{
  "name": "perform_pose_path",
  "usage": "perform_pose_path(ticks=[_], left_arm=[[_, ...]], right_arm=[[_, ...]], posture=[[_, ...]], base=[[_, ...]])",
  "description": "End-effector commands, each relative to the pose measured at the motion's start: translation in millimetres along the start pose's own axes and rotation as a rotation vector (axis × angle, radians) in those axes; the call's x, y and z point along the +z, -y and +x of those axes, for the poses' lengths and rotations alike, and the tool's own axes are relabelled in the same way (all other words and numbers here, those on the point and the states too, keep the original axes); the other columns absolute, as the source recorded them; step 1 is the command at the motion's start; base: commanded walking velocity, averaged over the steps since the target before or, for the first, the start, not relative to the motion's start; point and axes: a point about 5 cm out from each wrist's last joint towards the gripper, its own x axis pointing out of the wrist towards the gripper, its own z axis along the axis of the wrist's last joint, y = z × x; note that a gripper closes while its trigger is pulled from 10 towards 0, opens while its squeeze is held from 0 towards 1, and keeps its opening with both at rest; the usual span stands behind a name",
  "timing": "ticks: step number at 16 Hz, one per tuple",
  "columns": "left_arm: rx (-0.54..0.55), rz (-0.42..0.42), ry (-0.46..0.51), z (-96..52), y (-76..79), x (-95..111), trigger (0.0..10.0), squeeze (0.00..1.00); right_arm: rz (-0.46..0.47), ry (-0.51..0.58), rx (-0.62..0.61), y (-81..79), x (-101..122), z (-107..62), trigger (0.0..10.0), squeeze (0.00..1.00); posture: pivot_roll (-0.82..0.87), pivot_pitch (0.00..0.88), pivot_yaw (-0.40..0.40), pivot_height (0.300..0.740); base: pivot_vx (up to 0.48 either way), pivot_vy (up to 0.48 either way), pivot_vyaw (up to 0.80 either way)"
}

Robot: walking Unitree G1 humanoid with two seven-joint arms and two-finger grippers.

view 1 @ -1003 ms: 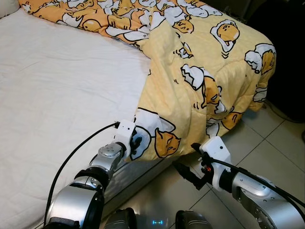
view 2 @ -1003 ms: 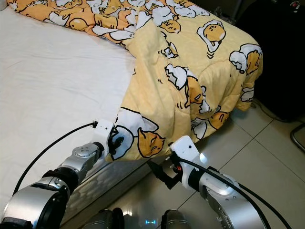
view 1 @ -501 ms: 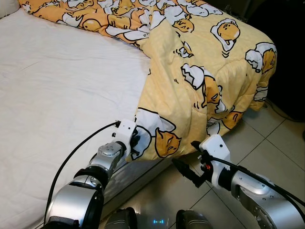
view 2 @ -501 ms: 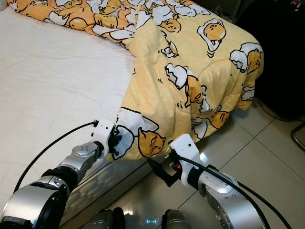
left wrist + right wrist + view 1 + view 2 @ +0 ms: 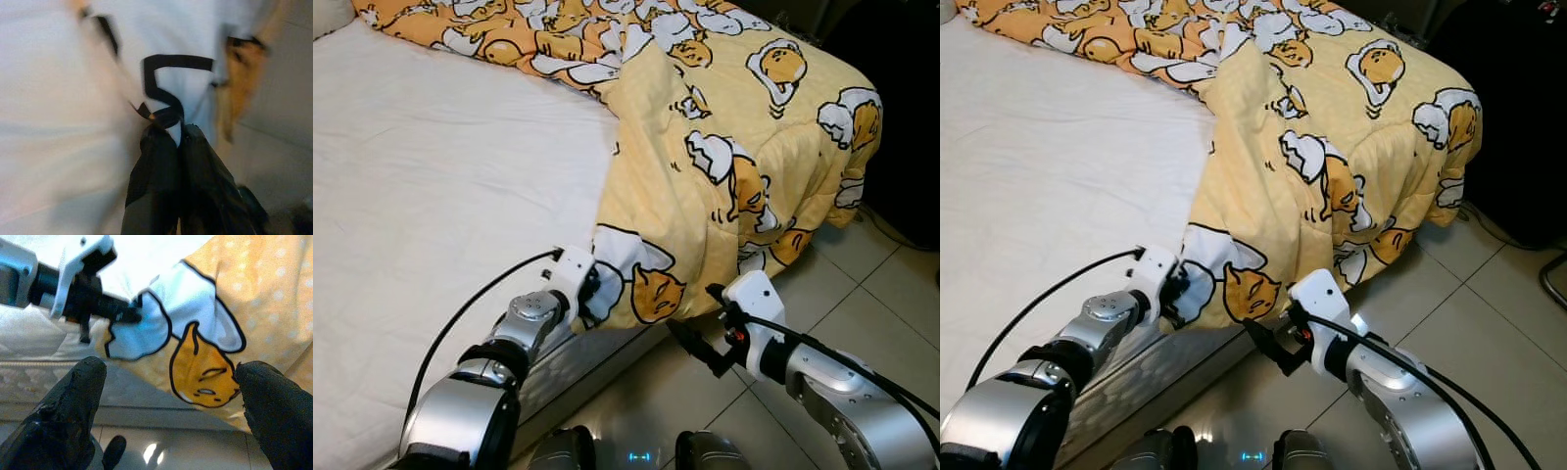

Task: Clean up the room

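A yellow blanket [image 5: 724,147] printed with cartoon eggs lies across the far side of the bed and hangs over its right edge toward the floor. My left gripper [image 5: 591,290] is at the blanket's lower corner by the mattress edge, shut on the fabric [image 5: 166,115]. My right gripper [image 5: 698,321] hovers just below the hanging hem, open, with its fingers [image 5: 80,387] spread wide in front of an egg print [image 5: 205,367]. Nothing is between them.
The bed's white sheet [image 5: 431,176] is bare on the left. Glossy floor tiles [image 5: 871,284] run along the bed's right side. A dark piece of furniture [image 5: 911,108] stands at the far right. A black cable [image 5: 470,308] loops from my left wrist.
My right gripper has barely moved, still close to the blanket's hanging hem. The left gripper still holds the corner, hardly moved.
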Motion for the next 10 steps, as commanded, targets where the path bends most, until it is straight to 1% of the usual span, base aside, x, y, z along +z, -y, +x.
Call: perform_pose_path(ticks=[1, 2, 3, 4, 6, 7, 8, 9, 10], left_arm=[[-0.119, 0.037, -0.068, -2.8, 10.9, -18.9, 0.0, 0.0], [-0.165, 0.051, -0.086, -3.8, 15.2, -24.2, 0.0, 0.0], [-0.343, 0.095, -0.141, -9.3, 31.5, -43.0, 0.0, 0.0], [-0.499, 0.116, -0.185, -16.1, 46.0, -59.4, 0.0, 0.0], [-0.588, 0.125, -0.208, -20.3, 52.4, -65.4, 0.0, 0.0], [-0.627, 0.121, -0.198, -19.7, 55.2, -61.5, 10.0, 0.0], [-0.641, 0.14, -0.207, -19.5, 54.9, -59.0, 10.0, 0.0], [-0.648, 0.156, -0.215, -19.5, 53.7, -57.0, 10.0, 1.0], [-0.641, 0.149, -0.206, -18.9, 52.8, -54.6, 10.0, 1.0]], right_arm=[[0.0, 0.002, -0.012, 0.8, -1.0, 0.1, 10.0, 0.0], [0.001, 0.001, -0.012, 0.3, -1.8, 0.3, 10.0, 0.0], [0.002, -0.003, -0.008, -1.3, -3.4, 1.2, 10.0, 0.0], [-0.001, -0.007, 0.001, -2.8, -4.8, 1.8, 10.0, 0.0], [-0.004, -0.009, 0.008, -3.1, -5.1, 2.2, 10.0, 0.0], [-0.009, -0.013, 0.013, -2.6, -5.6, 2.7, 10.0, 0.0], [-0.014, -0.016, 0.015, -2.3, -6.0, 3.1, 10.0, 0.0], [-0.017, -0.017, 0.016, -2.4, -5.9, 3.4, 10.0, 0.0], [-0.018, -0.017, 0.016, -2.5, -5.7, 3.6, 10.0, 0.0]], posture=[[-0.21, 0.144, 0.09, 0.74], [-0.21, 0.143, 0.091, 0.74], [-0.21, 0.144, 0.09, 0.74], [-0.2, 0.142, 0.087, 0.74], [-0.21, 0.14, 0.081, 0.74], [-0.2, 0.138, 0.08, 0.74], [-0.2, 0.135, 0.079, 0.74], [-0.21, 0.134, 0.08, 0.74], [-0.21, 0.134, 0.081, 0.74]], base=[[0.0, 0.0, 0.0], [0.0, 0.0, 0.0], [0.0, 0.0, 0.0], [0.0, 0.0, 0.0], [0.0, 0.0, 0.0], [0.0, 0.0, 0.0], [0.0, 0.0, 0.0], [0.0, 0.0, 0.0], [0.0, 0.0, 0.0]])
